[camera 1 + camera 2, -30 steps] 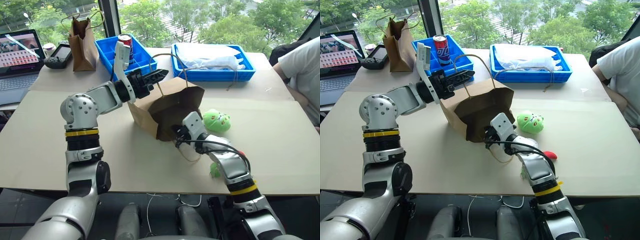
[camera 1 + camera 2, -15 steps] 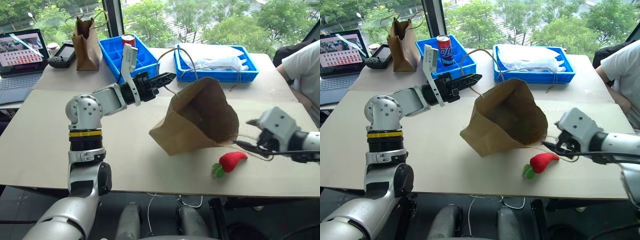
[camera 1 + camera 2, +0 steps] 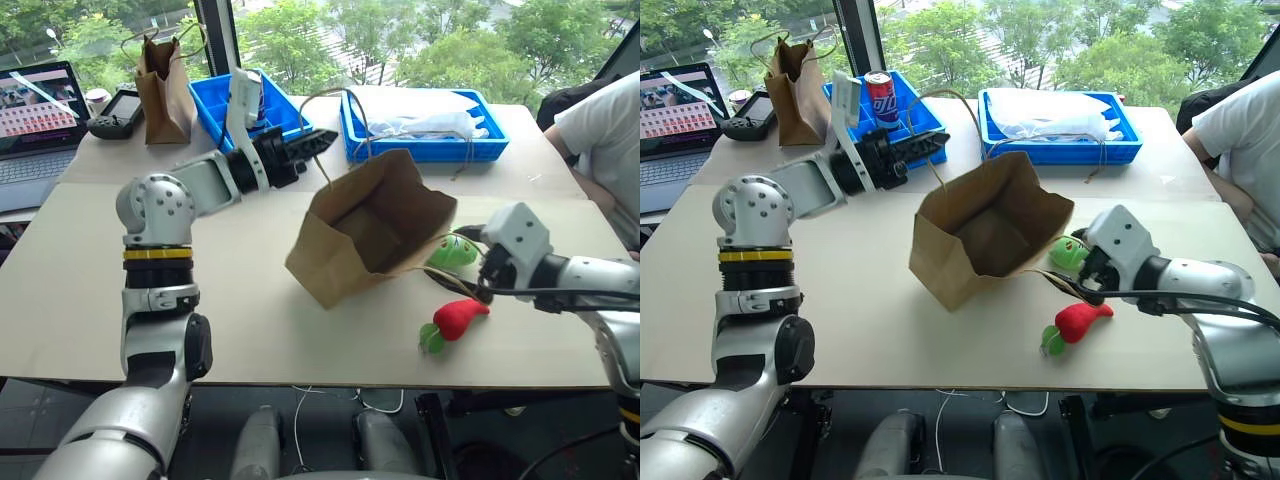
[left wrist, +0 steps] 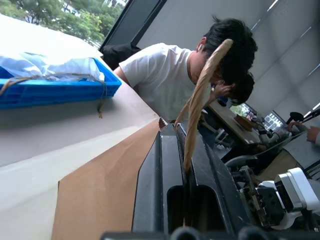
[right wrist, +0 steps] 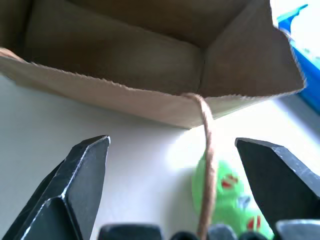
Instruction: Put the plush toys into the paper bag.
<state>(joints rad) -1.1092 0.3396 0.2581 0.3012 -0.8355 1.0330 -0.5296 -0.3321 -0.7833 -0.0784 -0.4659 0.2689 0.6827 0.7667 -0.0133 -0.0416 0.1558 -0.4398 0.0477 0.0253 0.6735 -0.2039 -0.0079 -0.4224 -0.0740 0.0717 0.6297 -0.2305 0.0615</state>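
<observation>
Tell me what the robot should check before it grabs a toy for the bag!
1. Left gripper shut on the twine handle, holding the paper bag tilted: ok.
2. Bag mouth open, facing the toys: ok.
3. Bag inside has room: ok, looks empty.
4. Right gripper open, ready to grab: ok.
5. Green plush toy and red pepper toy in the bag: not ok, both lie on the table beside it.
6. Path to the green toy: not ok, the bag's other handle runs between the right fingers.
</observation>
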